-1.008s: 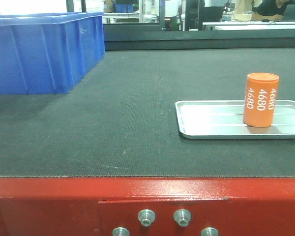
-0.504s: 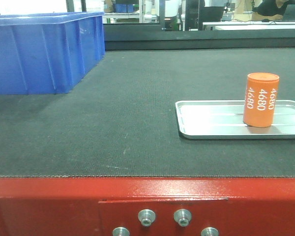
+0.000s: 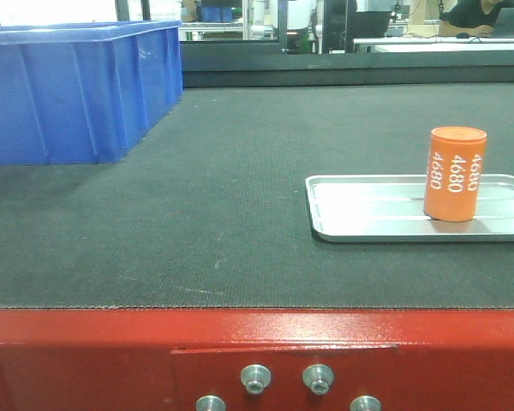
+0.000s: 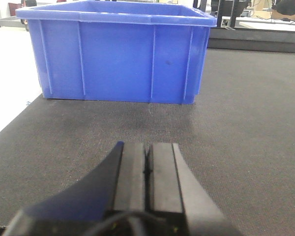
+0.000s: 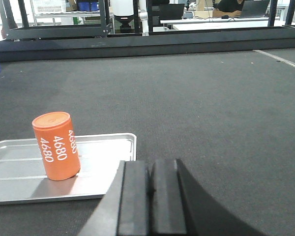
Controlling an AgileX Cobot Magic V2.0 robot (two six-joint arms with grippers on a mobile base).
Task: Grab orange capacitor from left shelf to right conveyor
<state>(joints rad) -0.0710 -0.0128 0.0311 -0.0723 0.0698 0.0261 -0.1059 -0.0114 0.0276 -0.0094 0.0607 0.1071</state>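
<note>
Orange capacitor (image 3: pixel 453 174) stands upright in a shallow silver tray (image 3: pixel 368 210) on the right conveyor (image 3: pixel 223 197), right of centre. Far left sits a blue crate (image 3: pixel 73 90). Both the left gripper (image 4: pixel 146 167) and right gripper (image 5: pixel 149 189) are closed, empty, above the belt.

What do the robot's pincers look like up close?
Both look alike: the left pincer and the right pincer each have two flat, matte black rectangular fingers on a smooth, dark curved body. No markings show.
</note>
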